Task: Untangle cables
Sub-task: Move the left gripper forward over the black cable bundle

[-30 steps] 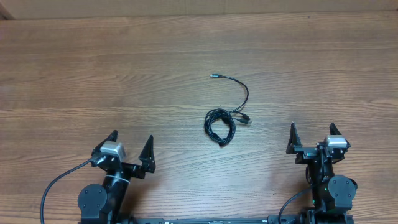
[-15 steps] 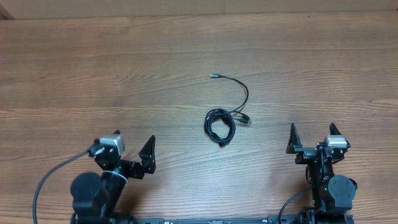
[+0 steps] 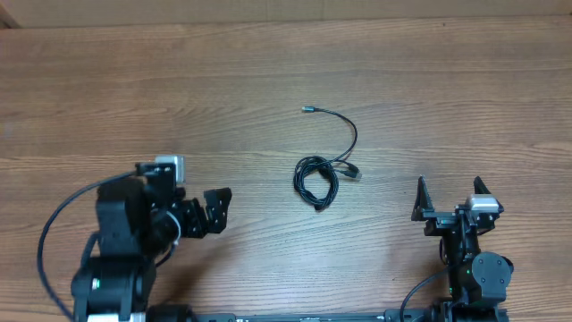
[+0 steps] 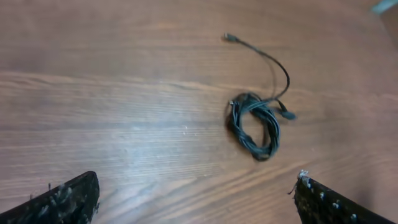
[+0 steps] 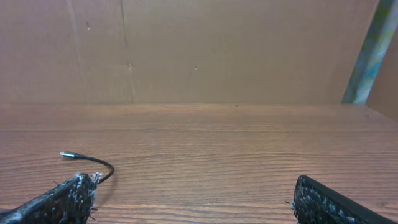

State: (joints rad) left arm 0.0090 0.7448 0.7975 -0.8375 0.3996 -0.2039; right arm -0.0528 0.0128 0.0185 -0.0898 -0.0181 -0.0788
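Observation:
The cables lie in the middle of the wooden table as one small black coil (image 3: 315,182). One strand arcs out to a silvery plug (image 3: 307,108) farther back, and another plug (image 3: 355,174) lies just right of the coil. My left gripper (image 3: 198,199) is open and empty, to the left of the coil and turned toward it. In the left wrist view the coil (image 4: 255,124) lies ahead and to the right of the open fingers (image 4: 196,199). My right gripper (image 3: 449,197) is open and empty at the front right. Its wrist view (image 5: 196,199) shows only the strand with the plug (image 5: 68,154).
A brown cardboard wall (image 5: 186,50) stands behind the far table edge. A grey-green post (image 5: 373,50) stands at the back right. Thick black wires run along both arm bases at the front edge.
My left arm has turned its gripper to the right, toward the coil. The right arm and the cables have not moved.

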